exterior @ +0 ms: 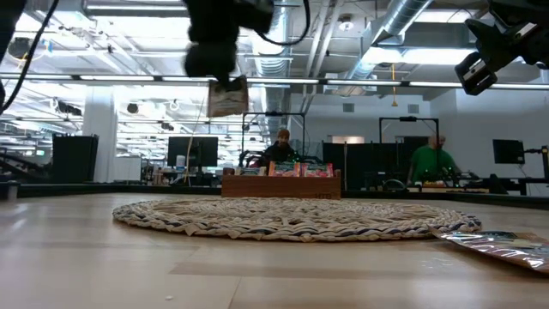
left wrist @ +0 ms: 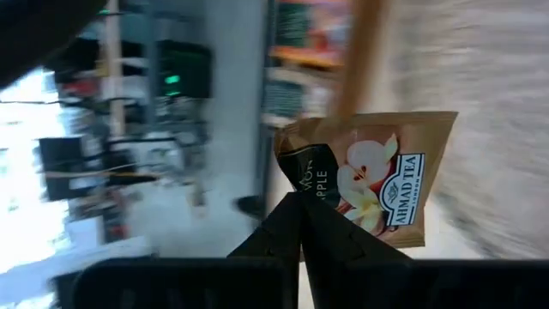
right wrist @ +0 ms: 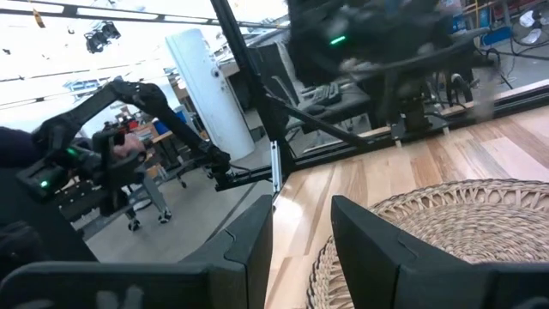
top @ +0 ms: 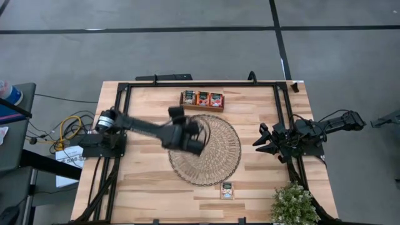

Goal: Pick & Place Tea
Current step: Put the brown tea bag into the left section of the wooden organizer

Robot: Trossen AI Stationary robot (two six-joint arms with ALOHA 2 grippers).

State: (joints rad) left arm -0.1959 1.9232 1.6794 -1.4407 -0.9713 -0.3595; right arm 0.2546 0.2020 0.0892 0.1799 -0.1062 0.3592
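Observation:
My left gripper (top: 195, 142) is up in the air over the round woven mat (top: 209, 153) and is shut on one tea sachet (left wrist: 369, 176), pale beige with a dark end and an apple picture. In the low view this sachet (exterior: 227, 96) hangs well above the mat (exterior: 292, 219). Another beige sachet (top: 227, 190) lies flat on the table near the mat's near edge. Red-orange and dark-topped sachets stand in the wooden tray (top: 202, 99) at the far edge. My right gripper (top: 262, 142) waits open at the table's right side, beside the mat. My left gripper pinches the sachet between its two shut fingertips (left wrist: 296, 225), on the sachet's edge beside its dark end (left wrist: 302, 184). The sachet is lifted clear. In the low view it hangs below the gripper (exterior: 214, 51), slightly tilted, high above the mat.
A potted plant (top: 294, 205) stands at the near right corner. A black frame (top: 200, 83) runs around the table's far and side edges. People sit at desks beyond the far edge (exterior: 283, 146). Bare wood shows to the left of the mat and nearer than it.

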